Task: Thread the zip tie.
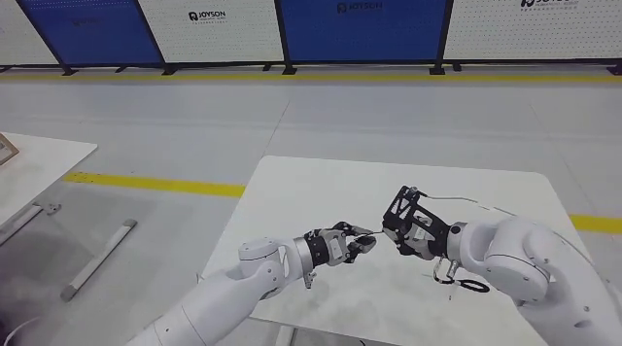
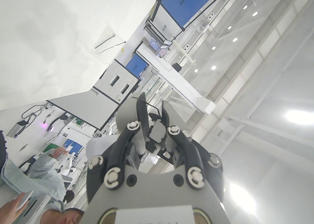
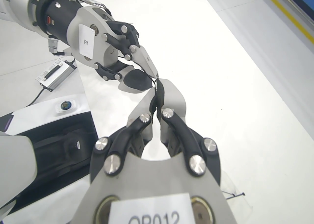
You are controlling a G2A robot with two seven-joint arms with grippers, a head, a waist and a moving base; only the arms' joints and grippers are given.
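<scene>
A thin black zip tie (image 1: 375,230) runs between my two grippers above the middle of the white table (image 1: 321,190). My right gripper (image 3: 157,87) is shut on the zip tie (image 3: 154,82), with its pads pressed together. My left gripper (image 3: 153,79) faces it tip to tip. The left wrist view shows the left gripper (image 2: 152,101) narrowly open, with the zip tie (image 2: 147,105) crossing the gap at its fingertips. In the top view the left gripper (image 1: 362,242) and the right gripper (image 1: 389,229) almost touch.
A clear bag with spare zip ties (image 1: 452,198) lies on the table beyond the right gripper; the bag (image 2: 108,42) also shows in the left wrist view. A small black loop (image 1: 473,286) sits near the right arm. Bare table lies to the far left.
</scene>
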